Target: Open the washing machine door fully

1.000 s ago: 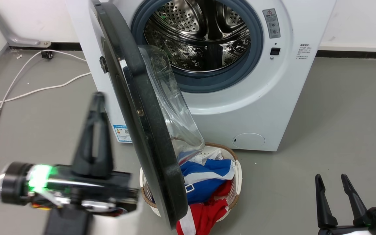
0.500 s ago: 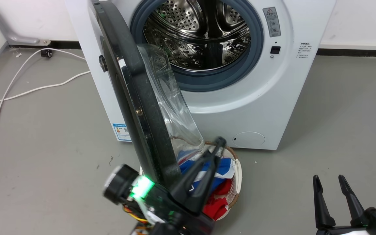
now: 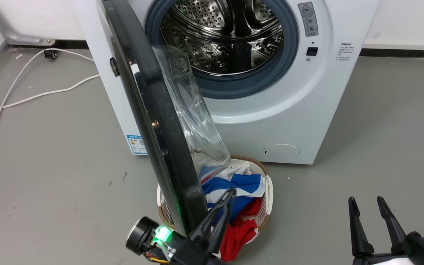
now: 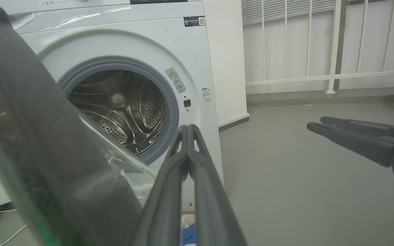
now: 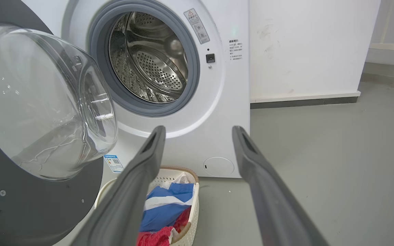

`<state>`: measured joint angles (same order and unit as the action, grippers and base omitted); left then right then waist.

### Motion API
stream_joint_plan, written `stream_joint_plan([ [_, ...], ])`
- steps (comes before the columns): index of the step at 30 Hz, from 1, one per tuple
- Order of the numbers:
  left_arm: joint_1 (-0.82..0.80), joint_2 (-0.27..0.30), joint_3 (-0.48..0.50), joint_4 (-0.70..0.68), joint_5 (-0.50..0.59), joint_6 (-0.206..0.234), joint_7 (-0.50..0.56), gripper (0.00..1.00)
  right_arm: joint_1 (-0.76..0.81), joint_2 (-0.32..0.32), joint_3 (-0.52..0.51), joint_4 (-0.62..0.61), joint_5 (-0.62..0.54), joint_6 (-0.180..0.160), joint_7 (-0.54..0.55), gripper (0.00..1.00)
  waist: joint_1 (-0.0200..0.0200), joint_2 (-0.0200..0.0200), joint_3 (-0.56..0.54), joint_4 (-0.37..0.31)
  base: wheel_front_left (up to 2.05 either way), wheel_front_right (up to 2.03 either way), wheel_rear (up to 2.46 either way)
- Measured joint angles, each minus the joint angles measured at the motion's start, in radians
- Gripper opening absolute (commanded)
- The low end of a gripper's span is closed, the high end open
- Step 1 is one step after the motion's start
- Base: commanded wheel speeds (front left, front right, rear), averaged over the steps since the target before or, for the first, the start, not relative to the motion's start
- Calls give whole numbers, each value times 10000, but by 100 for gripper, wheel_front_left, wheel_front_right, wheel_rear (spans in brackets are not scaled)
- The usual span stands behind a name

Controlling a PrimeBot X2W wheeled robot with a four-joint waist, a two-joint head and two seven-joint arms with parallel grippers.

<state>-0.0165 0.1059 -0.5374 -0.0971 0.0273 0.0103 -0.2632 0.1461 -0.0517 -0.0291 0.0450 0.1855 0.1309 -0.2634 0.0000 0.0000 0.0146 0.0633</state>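
The washing machine door stands swung out from the white machine, edge-on in the head view, its clear glass bowl facing the steel drum. My left gripper is shut on nothing, low beside the door's bottom edge on the glass side; whether it touches the rim I cannot tell. In the left wrist view the shut left gripper points at the machine's front, with the door close on the left. My right gripper is open, well right of the door, also open as the right gripper.
A white laundry basket of blue, white and red clothes sits on the floor under the door's lower edge. White cables trail over the grey floor to the left. A small round white flap marks the machine's lower front.
My left gripper swung from the door's outer left side around to its lower right edge, then drew back lower. The door's angle looks unchanged. The head camera shifted slightly.
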Motion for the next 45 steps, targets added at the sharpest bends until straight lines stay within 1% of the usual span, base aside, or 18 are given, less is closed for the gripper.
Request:
stream_joint_plan([
  [7, 202, -48, 399, 809, -393, 378, 0, 0, -35, 2, 35, 86, 0, 0, 0, 100, 0, 0, 55, 115, 0, 0, 0],
  [18, 915, -6, 779, 472, -646, 821, -44, 0, 13, 4, 52, 174, 29, -2, 0, 100, 0, 0, 6, 567, 0, 0, 0],
  [25, 1164, 257, 955, 100, -648, 918, -56, 0, 85, 6, 138, 199, -8, 0, 0, 100, 0, 0, 83, 1137, 0, 0, 0],
  [36, 1380, 594, 1668, -130, -763, 1321, -38, 0, 66, 8, 109, 182, -17, 0, 0, 100, 0, 0, 251, 1953, 0, 0, 0],
  [42, 1528, 871, 2472, -105, -1074, 1557, -36, 0, 2, 8, 163, 182, -50, 0, 0, 100, 0, 0, 360, 2102, 0, 0, 0],
  [45, 1525, 1200, 3058, 50, -1225, 1588, -33, 0, -35, 8, 211, 180, -104, 0, 0, 100, 0, 0, 430, 2086, 0, 0, 0],
])
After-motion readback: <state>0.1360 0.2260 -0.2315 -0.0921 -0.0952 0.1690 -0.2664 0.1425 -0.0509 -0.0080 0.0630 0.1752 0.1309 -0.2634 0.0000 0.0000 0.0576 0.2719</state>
